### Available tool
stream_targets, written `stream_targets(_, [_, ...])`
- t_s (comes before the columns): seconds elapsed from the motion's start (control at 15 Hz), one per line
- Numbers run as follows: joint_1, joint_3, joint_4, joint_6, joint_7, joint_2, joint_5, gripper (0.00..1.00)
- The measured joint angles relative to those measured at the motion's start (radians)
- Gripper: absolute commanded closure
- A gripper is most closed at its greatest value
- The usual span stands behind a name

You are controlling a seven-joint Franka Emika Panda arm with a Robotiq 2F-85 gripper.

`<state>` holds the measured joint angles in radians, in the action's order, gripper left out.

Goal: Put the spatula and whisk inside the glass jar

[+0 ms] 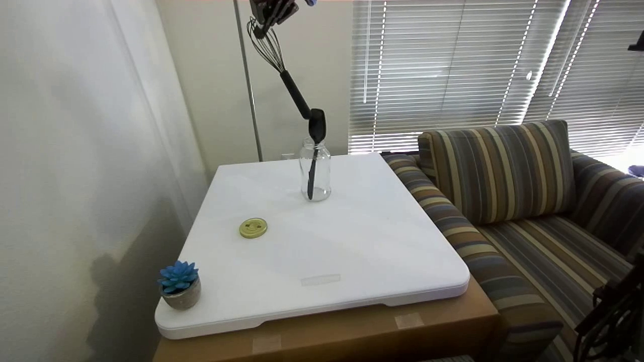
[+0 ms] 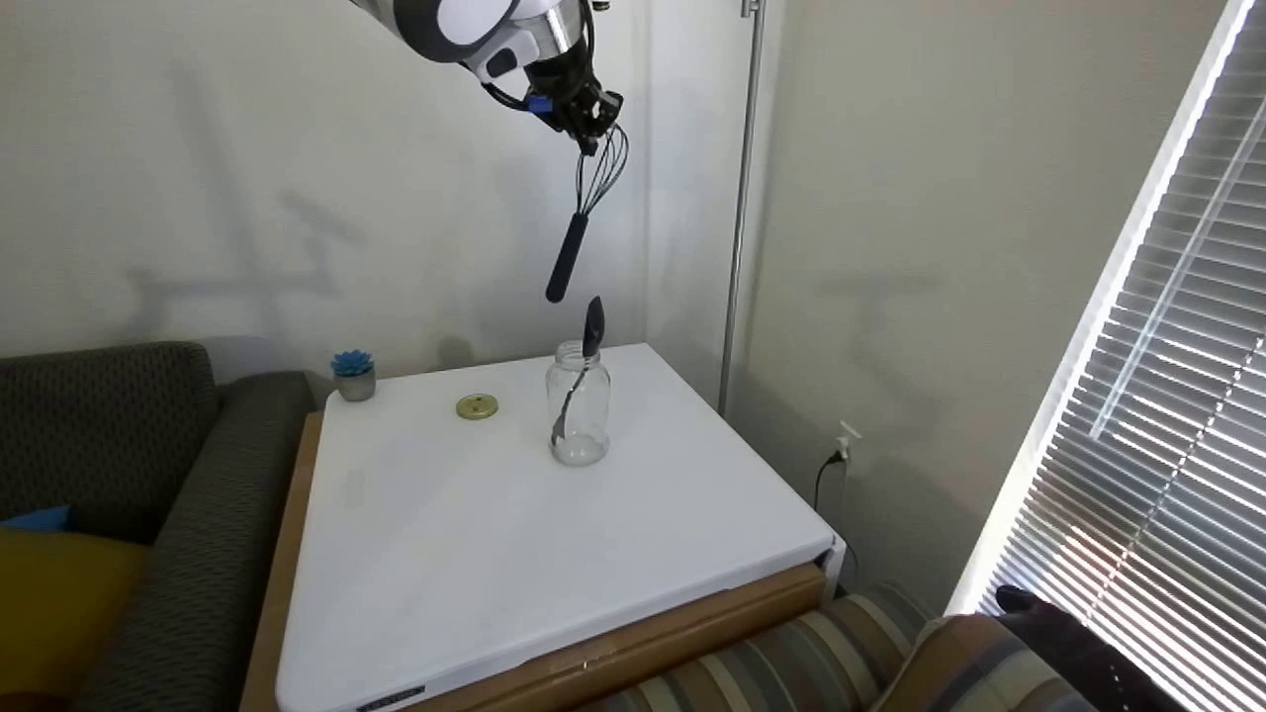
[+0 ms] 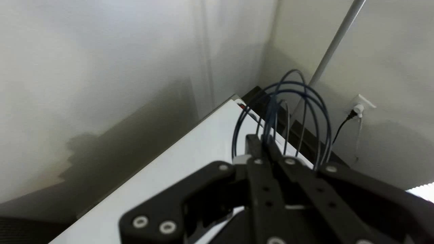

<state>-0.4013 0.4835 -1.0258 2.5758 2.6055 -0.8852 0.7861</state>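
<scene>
My gripper [image 1: 259,33] is shut on the wire head of the whisk [image 1: 295,94], high above the table; the gripper [image 2: 590,146] and whisk [image 2: 567,259] also show in an exterior view. The whisk hangs tilted, black handle down. In the wrist view the gripper's fingertips [image 3: 261,144] pinch the wires of the whisk [image 3: 317,98]. The clear glass jar [image 1: 324,173] stands upright on the table, also here [image 2: 593,425]. The black spatula [image 1: 317,125] leans inside it, head up above the rim [image 2: 593,326]. The whisk's handle end is above the spatula's head, apart from it. The wrist view shows neither jar nor spatula.
A gold lid [image 1: 253,228] lies flat on the white table [image 1: 372,241]. A small pot with a blue succulent [image 1: 180,285] stands at a table corner. A striped armchair [image 1: 498,176] adjoins the table. A thin metal pole [image 2: 742,218] stands behind the table by the walls.
</scene>
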Motion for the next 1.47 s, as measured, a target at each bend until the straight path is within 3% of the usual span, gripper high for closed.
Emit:
stream_targets(0.13, [0.003,-0.048,-0.045,0.038,-0.004,0.036,-0.017,0.99])
stream_targets(0.33, [0.055,-0.231,-0.141,0.189,-0.016,0.107,-0.105,0.99])
stream_targets(0.47, [0.079,-0.318,-0.206,0.283,-0.061,0.143,-0.104,0.99])
stream_targets(0.87, [0.121,-0.422,-0.32,0.422,-0.244,0.188,-0.008,0.99])
stream_targets(1.47, [0.223,-0.54,-0.379,0.472,-0.389,0.224,0.009,0.99])
